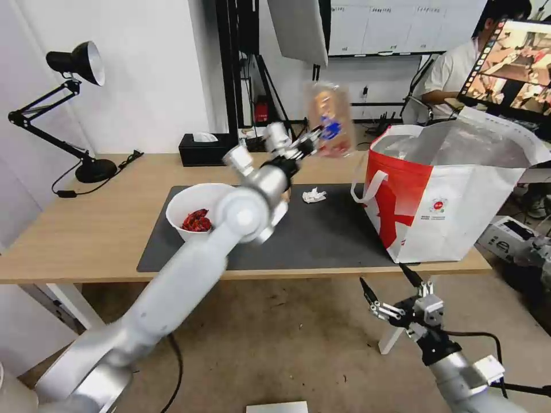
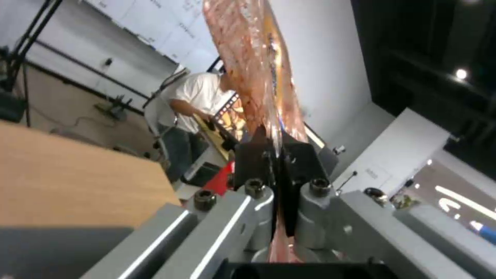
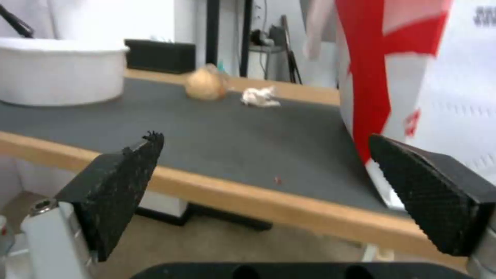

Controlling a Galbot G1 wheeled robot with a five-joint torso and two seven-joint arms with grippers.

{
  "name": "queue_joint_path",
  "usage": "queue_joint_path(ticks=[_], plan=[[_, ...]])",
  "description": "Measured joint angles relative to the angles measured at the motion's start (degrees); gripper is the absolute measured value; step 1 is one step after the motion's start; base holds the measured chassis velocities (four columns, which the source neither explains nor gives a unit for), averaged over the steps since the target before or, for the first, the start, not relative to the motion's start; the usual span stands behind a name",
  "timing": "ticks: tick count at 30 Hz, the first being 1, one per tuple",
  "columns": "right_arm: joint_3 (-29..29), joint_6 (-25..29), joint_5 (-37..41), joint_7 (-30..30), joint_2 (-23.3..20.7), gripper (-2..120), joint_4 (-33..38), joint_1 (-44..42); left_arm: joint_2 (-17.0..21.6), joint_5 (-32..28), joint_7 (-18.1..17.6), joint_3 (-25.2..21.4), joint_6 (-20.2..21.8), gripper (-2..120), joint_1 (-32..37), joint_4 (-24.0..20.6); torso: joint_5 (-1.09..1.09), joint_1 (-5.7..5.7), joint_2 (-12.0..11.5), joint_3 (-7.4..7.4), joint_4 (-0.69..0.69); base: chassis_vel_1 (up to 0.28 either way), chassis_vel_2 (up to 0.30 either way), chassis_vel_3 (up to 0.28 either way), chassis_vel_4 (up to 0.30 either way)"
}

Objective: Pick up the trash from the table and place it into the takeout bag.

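Note:
My left gripper (image 1: 310, 140) is raised above the table (image 1: 86, 229), shut on the lower edge of the clear plastic food packet (image 1: 328, 117), which stands upright in the air left of the takeout bag (image 1: 476, 201). The left wrist view shows the packet (image 2: 253, 58) pinched between the jaws of the left gripper (image 2: 276, 149). On the grey mat (image 1: 321, 235) rest the white bowl (image 1: 198, 209) with red scraps and the crumpled tissue (image 1: 314, 195). My right gripper (image 1: 390, 287) hangs open in front of the table's front edge. Beyond the right gripper (image 3: 264, 140), the right wrist view shows the bowl (image 3: 59, 71), a small yellowish round object (image 3: 205, 84), the tissue (image 3: 260, 97) and the bag (image 3: 413, 58).
A black tissue box (image 1: 205, 148) stands at the table's back edge. A black desk lamp (image 1: 86, 115) occupies the back left corner. A monitor (image 1: 511, 69) sits behind the bag, and a box (image 1: 508, 235) lies on the floor at the right.

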Motion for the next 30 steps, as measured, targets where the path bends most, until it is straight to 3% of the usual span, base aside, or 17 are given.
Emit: queue_joint_path(ticks=[2, 5, 9, 12, 20, 30], plan=[[-0.1, 0.0, -0.4, 0.0, 0.5, 100, -0.3, -0.1, -1.4, 2.2, 0.1, 1.1, 0.0, 0, -1.2, 2.0, 0.00, 0.00, 0.0, 0.00, 0.00, 0.000, 0.000, 0.000, 0.000], [-0.5, 0.0, -1.4, 0.0, 1.6, 100, -1.0, -0.4, -6.4, 10.9, 0.3, 5.1, -1.0, 0, -4.3, 7.9, 0.00, 0.00, 0.0, 0.00, 0.00, 0.000, 0.000, 0.000, 0.000], [-0.5, 0.0, -1.8, 0.0, 2.1, 100, -1.2, -0.7, -9.1, 15.2, 0.3, 6.5, -1.2, 0, -5.6, 10.4, 0.00, 0.00, 0.0, 0.00, -0.01, 0.000, 0.000, 0.000, 0.000], [-0.6, -0.1, -2.1, 0.0, 2.5, 100, -1.5, -0.8, -12.0, 23.8, 0.4, 9.1, -1.8, 0, -8.0, 15.0, 0.00, 0.00, 0.0, 0.00, -0.01, 0.000, 0.000, 0.000, 0.000], [-1.5, -0.1, -2.4, 0.0, 2.7, 100, -2.1, -0.4, -13.2, 35.7, 3.8, 14.7, -2.2, 0, -11.0, 20.9, -0.01, 0.00, 0.0, 0.00, 0.01, 0.000, 0.000, 0.000, 0.000], [-2.1, -0.1, -2.4, 0.0, 2.7, 100, -3.1, 0.0, -12.6, 37.7, 8.8, 16.5, -3.4, 0, -11.6, 22.0, -0.02, 0.00, 0.0, 0.00, 0.00, 0.000, 0.000, 0.000, 0.000]])
